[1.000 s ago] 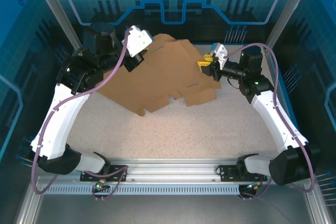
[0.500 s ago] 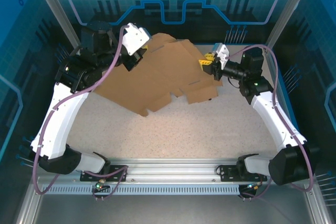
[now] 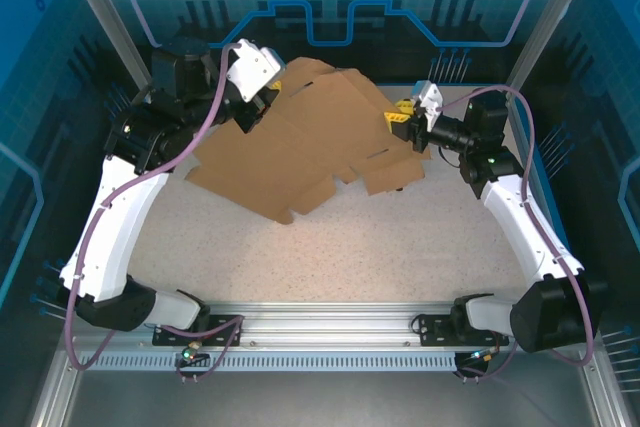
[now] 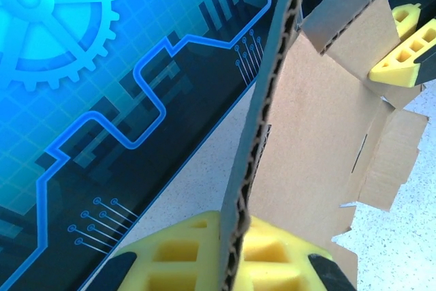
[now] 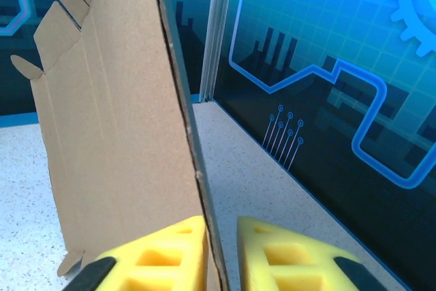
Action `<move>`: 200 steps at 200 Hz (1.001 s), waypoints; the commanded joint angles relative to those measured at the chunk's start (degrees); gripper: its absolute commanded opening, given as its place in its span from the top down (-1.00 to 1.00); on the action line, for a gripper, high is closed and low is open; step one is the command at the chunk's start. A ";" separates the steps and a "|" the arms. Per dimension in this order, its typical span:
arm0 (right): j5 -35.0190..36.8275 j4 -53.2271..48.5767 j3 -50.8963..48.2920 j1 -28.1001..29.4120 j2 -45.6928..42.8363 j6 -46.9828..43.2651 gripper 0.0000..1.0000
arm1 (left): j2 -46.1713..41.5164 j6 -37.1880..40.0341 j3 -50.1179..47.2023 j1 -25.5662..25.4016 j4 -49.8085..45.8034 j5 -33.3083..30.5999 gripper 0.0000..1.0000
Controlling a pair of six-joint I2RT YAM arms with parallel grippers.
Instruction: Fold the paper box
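left wrist: corrugated brown paper box (image 4: pixel 306 155) edge pinched in left end effector (image 4: pixel 235 240); right end effector (image 5: pixel 221 240) grips opposite edge.

**Top view.** The left gripper (image 3: pixel 268 99) meets the paper box (image 3: pixel 300 152) at the box's far left edge, its fingertips too small to resolve.

**Wrist views.** The box runs off the top edge. The yellow pads (image 5: pixel 272 253) are cut off at the bottom edge. The right gripper's (image 5: pixel 221 253) pad right of the box possibly stands just clear of it.
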 commanded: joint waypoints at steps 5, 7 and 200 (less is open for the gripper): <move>-1.06 1.31 -0.46 -0.93 -0.56 0.81 0.74 | 0.74 -1.78 -0.45 0.80 1.30 2.41 1.00; -1.07 1.30 -0.46 -0.94 -0.62 0.81 0.74 | 0.78 -1.73 -0.45 0.83 1.30 2.40 1.00; -4.90 -8.87 4.90 -2.95 -1.08 -0.01 1.00 | -0.96 3.01 -6.30 14.79 2.44 7.95 -0.41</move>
